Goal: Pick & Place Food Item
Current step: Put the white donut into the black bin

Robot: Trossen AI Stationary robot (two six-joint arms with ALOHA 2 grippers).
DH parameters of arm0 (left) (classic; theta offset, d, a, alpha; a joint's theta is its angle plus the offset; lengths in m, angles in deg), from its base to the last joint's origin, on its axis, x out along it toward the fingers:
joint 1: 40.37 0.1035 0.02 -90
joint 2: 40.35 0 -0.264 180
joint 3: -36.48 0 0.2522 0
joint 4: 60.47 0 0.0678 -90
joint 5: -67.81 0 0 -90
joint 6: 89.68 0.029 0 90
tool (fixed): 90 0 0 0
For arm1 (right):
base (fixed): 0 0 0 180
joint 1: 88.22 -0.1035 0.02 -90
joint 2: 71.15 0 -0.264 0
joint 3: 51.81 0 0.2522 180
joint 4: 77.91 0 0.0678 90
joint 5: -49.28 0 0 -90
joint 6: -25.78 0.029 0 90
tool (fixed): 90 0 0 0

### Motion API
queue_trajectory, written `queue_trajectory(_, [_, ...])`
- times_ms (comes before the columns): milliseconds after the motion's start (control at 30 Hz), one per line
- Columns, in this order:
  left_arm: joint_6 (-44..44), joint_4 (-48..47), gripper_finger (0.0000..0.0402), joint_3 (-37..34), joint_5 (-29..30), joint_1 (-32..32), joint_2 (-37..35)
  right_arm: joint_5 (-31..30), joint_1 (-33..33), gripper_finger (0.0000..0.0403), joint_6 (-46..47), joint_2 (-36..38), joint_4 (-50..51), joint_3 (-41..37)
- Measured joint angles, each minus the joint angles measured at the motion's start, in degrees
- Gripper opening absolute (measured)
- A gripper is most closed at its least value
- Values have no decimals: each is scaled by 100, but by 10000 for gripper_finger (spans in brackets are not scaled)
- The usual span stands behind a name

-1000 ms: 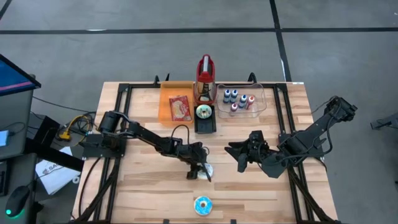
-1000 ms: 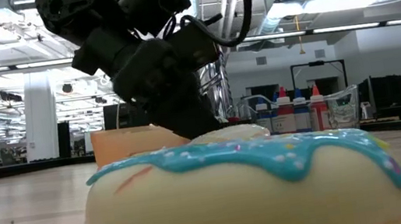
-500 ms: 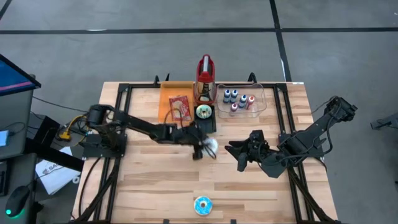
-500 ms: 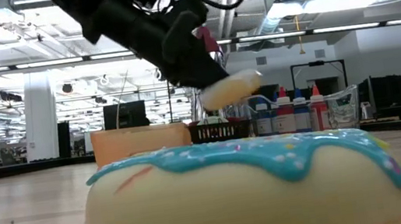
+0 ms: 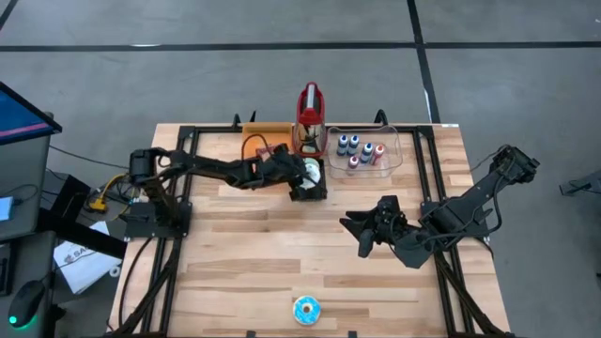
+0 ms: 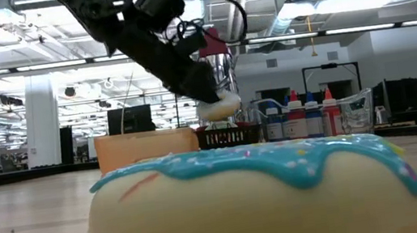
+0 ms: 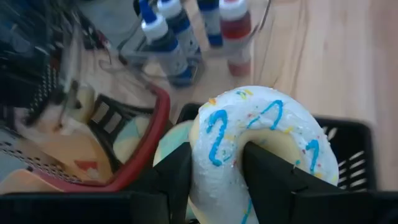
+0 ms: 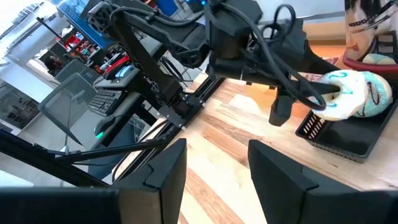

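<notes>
The left pincer (image 7: pixel 214 180) grips a white doughnut (image 7: pixel 264 146) with blue squiggles over the black basket (image 5: pixel 310 183) on the counter (image 5: pixel 235 253). The right pincer (image 5: pixel 362 233) hangs open, well apart. The red snack packet is hidden behind the left arm.

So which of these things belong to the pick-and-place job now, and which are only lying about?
In the job:
- white donut, gripped by the left claw
- black basket just under it

Lying about:
- blue-iced donut at the front edge
- bottles in the clear tub
- orange tray
- red stand
- right claw, open and waiting
</notes>
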Motion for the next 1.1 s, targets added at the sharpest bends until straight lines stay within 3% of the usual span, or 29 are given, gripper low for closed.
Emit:
queue_trajectory(433, [401, 508, 134, -2, 492, -43, 681, -6, 85, 164, 5, 0, 39, 0])
queue_trajectory(900, [421, 527, 135, -2, 424, -10, 731, 1, 122, 164, 3, 0, 44, 0])
queue_trajectory(1100, [421, 529, 167, -2, 352, -10, 731, 7, 118, 164, 3, 0, 42, 0])
